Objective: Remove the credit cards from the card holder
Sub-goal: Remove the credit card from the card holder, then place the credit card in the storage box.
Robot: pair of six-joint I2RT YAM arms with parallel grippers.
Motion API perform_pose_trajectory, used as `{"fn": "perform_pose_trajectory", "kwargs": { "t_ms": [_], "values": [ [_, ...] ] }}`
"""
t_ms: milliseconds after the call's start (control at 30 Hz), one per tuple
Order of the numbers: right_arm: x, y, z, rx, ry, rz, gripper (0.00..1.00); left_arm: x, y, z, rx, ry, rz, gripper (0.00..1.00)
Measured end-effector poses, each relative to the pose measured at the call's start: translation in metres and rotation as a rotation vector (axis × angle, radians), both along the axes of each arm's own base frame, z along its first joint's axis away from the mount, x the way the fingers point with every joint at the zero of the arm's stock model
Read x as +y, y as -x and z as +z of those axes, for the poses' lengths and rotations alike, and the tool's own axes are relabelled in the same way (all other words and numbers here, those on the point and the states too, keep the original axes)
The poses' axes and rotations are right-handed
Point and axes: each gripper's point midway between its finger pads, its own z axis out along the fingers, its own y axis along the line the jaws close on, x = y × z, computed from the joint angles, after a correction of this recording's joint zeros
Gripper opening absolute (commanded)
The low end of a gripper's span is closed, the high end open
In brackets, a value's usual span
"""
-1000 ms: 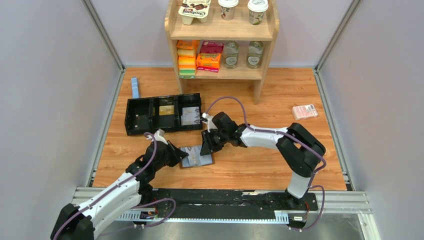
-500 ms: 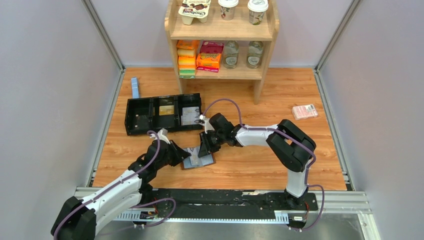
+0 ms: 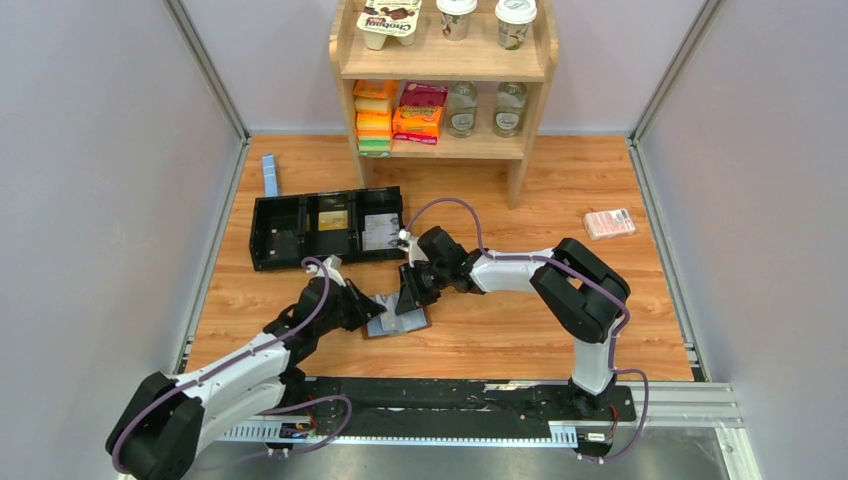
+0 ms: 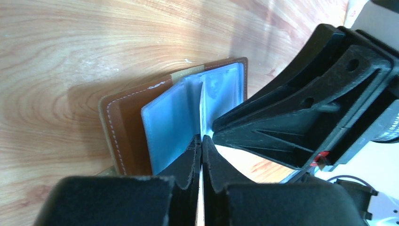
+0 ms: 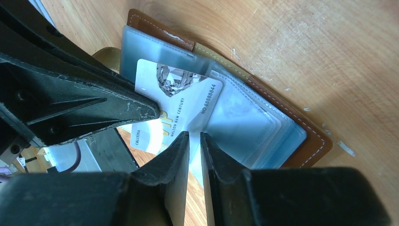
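Observation:
The brown card holder (image 3: pixel 412 322) (image 4: pixel 127 122) (image 5: pixel 306 136) lies open on the wooden floor, its grey-blue sleeves up. One pale credit card (image 5: pixel 181 101) with a diamond picture sticks partly out of a sleeve; in the left wrist view this credit card (image 4: pixel 203 110) shows edge-on. My left gripper (image 3: pixel 372 305) (image 4: pixel 202 141) is shut on that card's near edge. My right gripper (image 3: pixel 408 298) (image 5: pixel 194 137) faces it from the other side, jaws nearly together with a clear sleeve of the holder between the tips. Other cards lie in the black tray.
A long black compartmented tray (image 3: pixel 262 232) lies behind the holder to the left. A narrow blue strip (image 3: pixel 269 175) is at the far left, a pink-red packet (image 3: pixel 609 223) at the right. The wooden shelf (image 3: pixel 517 172) with goods stands at the back.
My right gripper came down and left onto the holder and its jaws narrowed. My left gripper pushed in a little toward the holder and now pinches the card.

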Motion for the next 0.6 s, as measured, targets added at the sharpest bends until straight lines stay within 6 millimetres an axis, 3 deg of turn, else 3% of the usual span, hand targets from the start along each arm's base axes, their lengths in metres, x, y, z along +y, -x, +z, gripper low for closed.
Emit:
{"fn": "perform_pose_trajectory", "kwargs": {
  "t_ms": [167, 467, 600],
  "values": [
    [0.001, -0.001, 0.000, -0.002, -0.002, -0.002, 0.22, 0.003, -0.001, 0.011, -0.042, -0.019, -0.006, 0.00],
    [0.001, -0.001, 0.000, -0.006, -0.002, -0.001, 0.25, 0.031, 0.007, 0.032, -0.119, -0.123, 0.021, 0.00],
    [0.001, -0.004, 0.003, -0.017, 0.012, 0.007, 0.29, 0.038, 0.010, 0.053, -0.147, -0.183, -0.011, 0.00]
  ]
}}
